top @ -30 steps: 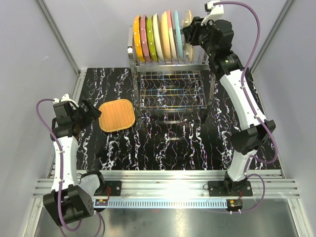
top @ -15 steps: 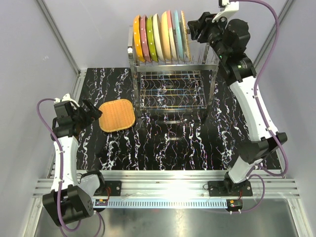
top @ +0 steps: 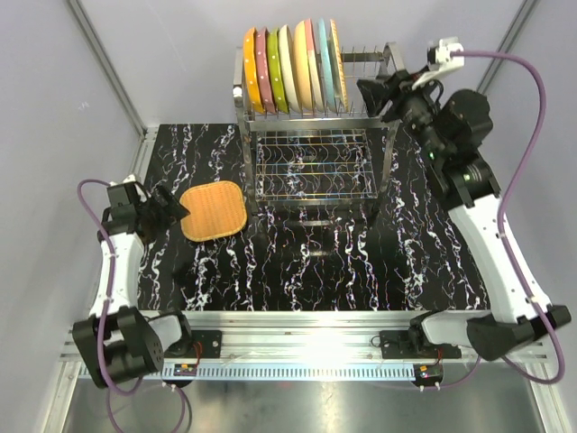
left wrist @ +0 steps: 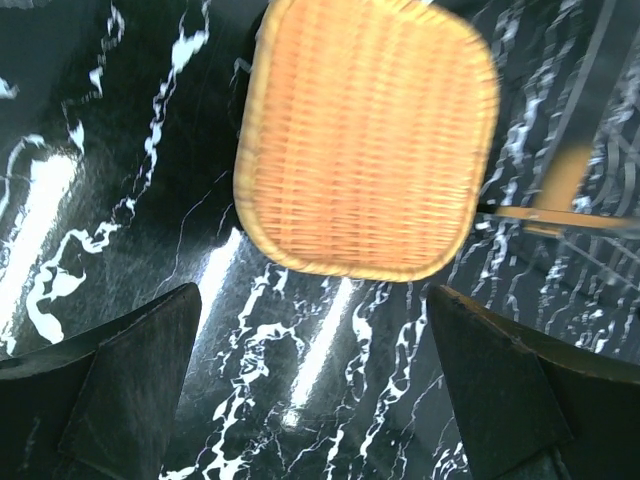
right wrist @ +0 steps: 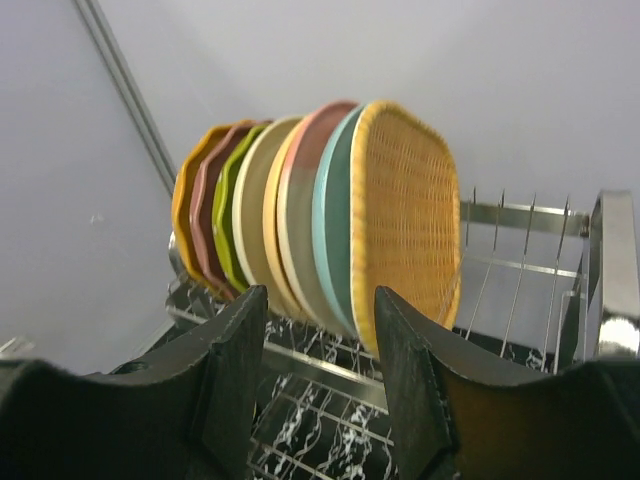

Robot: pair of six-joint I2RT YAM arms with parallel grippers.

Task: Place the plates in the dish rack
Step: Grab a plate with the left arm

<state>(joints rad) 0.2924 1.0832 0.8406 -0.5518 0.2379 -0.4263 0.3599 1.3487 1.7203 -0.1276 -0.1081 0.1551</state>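
L gripper [left wrist: 312, 300] open wide, R gripper [right wrist: 320, 300] half open, prob. empty

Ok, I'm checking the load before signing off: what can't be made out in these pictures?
Right wrist: fingers of the right claw hide where the plates seat in the dish rack.
Left wrist: the woven plate's far edge is cut by the frame.
Top external: plates edge-on, neighbours hide their faces.

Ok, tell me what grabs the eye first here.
A bright row of plates stands upright in the top tier of the dish rack, far centre. One woven orange plate lies flat on the black marbled table, just ahead of the open left gripper.
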